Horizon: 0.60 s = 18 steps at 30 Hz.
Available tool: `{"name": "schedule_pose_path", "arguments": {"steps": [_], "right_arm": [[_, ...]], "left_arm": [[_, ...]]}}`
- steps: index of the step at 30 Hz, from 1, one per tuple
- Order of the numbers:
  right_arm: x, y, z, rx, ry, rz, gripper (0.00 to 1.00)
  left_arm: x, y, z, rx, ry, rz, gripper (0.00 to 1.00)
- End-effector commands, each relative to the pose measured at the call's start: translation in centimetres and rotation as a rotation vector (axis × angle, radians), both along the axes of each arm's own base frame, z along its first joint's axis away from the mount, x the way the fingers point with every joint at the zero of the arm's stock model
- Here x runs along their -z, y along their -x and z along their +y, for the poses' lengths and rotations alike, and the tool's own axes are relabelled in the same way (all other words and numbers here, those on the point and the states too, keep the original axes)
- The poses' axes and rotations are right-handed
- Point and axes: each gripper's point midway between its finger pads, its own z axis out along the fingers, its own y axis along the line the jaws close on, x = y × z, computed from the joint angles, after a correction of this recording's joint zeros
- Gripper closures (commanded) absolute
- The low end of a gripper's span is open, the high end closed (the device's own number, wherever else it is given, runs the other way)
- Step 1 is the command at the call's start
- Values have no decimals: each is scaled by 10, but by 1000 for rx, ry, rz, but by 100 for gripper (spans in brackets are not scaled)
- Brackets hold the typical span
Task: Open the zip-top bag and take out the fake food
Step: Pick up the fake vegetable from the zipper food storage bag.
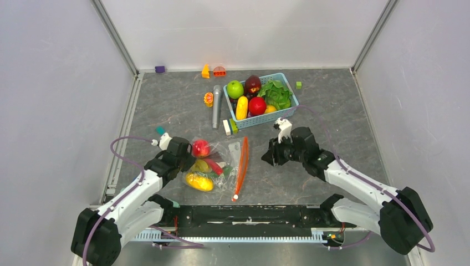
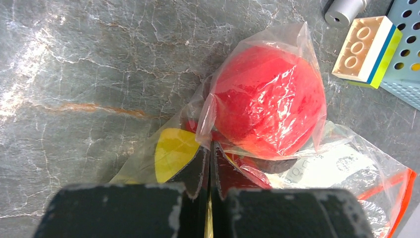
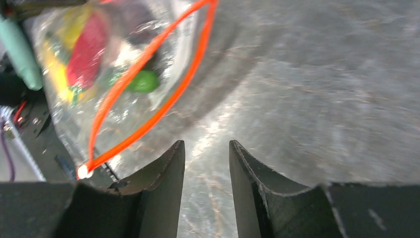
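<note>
No brand or legible writing found. A white label (image 2: pixel 324 168) sits inside the bag (image 1: pixel 221 163), and its grey print is too small and creased to read. The beige block (image 2: pixel 364 49) beside the basket (image 1: pixel 288 111) shows only plain studs. The bag lies on the table (image 1: pixel 332 111) in front of the left arm, well short of the basket, with its orange strip (image 1: pixel 242 163) along the edge facing the right arm. In the right wrist view the strip's two strands stand apart in a long loop, so the mouth is unsealed. The food is inside the film. A red fruit (image 2: pixel 270 104) lies at the far end and a yellow piece (image 1: pixel 199 182) at the near end, with smaller red and green pieces between them, blurred. The left gripper (image 1: pixel 185 160) is at the bag's left edge, opposite the strip. Its jaws are pressed together, with the film running in at the fingertips and pinched there. The red fruit lies just beyond the tips and another yellow piece (image 2: pixel 173 151) is touching the left finger. The right gripper (image 1: pixel 271 155) is to the right of the bag and clear of it, over bare table. Its jaws are slightly apart and hold nothing, and the strip lies ahead and to the left of the fingers (image 3: pixel 168 168).
</note>
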Motion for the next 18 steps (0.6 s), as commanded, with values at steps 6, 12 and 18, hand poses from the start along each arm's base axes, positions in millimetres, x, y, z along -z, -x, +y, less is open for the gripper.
{"name": "schedule_pose_path", "arguments": {"steps": [6,12,18], "right_arm": [[-29,39,71,-174,-224,-80,57],[-18,43,86,-181,-247,-61,60],[-4,45,92,-182,-221,-46,62]], "left_arm": [[-2,-5,-6,28,16,-15,98],[-3,-5,-6,33,16,-20,98],[-1,-3,-7,37,17,-17,98]]}}
